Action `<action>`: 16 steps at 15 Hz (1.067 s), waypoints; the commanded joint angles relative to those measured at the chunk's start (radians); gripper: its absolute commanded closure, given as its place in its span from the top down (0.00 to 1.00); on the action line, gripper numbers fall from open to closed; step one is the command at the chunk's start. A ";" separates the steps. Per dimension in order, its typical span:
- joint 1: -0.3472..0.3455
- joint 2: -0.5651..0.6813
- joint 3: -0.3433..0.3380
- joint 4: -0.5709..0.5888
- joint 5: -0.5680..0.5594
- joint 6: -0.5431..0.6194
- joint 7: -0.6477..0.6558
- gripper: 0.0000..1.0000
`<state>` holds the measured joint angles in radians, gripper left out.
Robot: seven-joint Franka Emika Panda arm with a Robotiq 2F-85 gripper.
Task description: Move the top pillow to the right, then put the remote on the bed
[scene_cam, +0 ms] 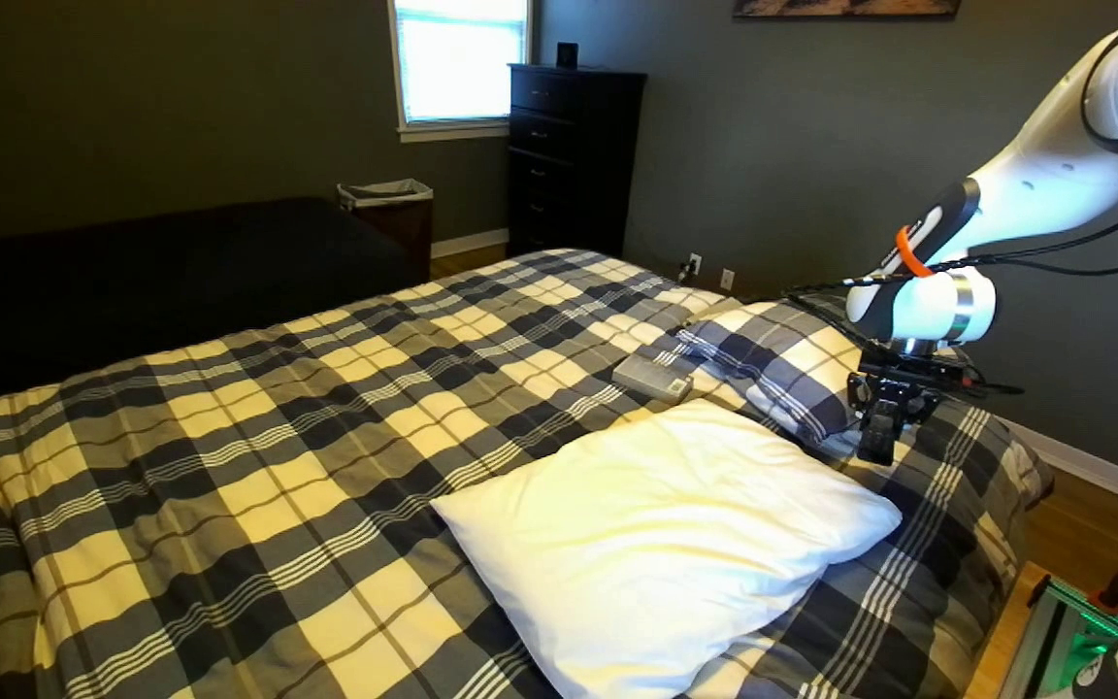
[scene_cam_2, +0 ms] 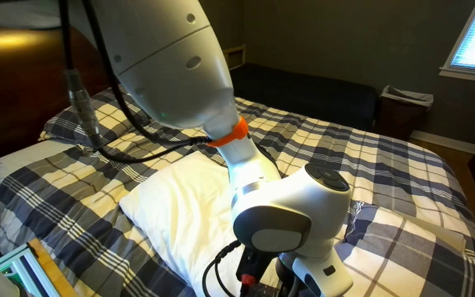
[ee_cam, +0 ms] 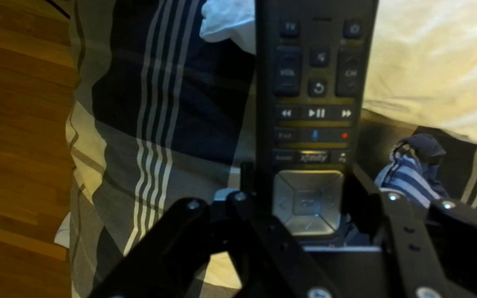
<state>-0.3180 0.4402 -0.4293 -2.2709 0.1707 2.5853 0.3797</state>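
The slim black remote (ee_cam: 315, 124) is pinched between the fingers of my gripper (ee_cam: 304, 182) in the wrist view, its buttons facing the camera. In an exterior view the gripper (scene_cam: 894, 398) hangs over the near side of the bed (scene_cam: 258, 466), with the remote (scene_cam: 877, 439) pointing downward, apart from the comforter as far as I can tell. Just beside and behind it lies the top pillow (scene_cam: 777, 340) in its plaid case, also visible as the plaid pillow (scene_cam_2: 402, 251). The lower end of the gripper is cut off by the frame edge in that latter view.
A white pillow (scene_cam: 675, 534) lies flat beside the plaid one. A grey box (scene_cam: 653, 379) rests on the comforter behind it. Another plaid pillow (scene_cam_2: 116, 111) sits near the headboard. A wooden-edged frame (scene_cam_2: 52, 268) stands at the robot base; the wooden floor (ee_cam: 19, 145) borders the bed.
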 commanded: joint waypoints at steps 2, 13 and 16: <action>-0.059 0.139 0.020 0.101 0.007 0.041 -0.046 0.28; -0.098 0.352 -0.003 0.281 0.006 0.004 -0.005 0.28; -0.097 0.352 0.002 0.296 0.008 -0.029 -0.007 0.79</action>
<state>-0.4166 0.7759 -0.4275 -2.0130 0.1730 2.6068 0.3669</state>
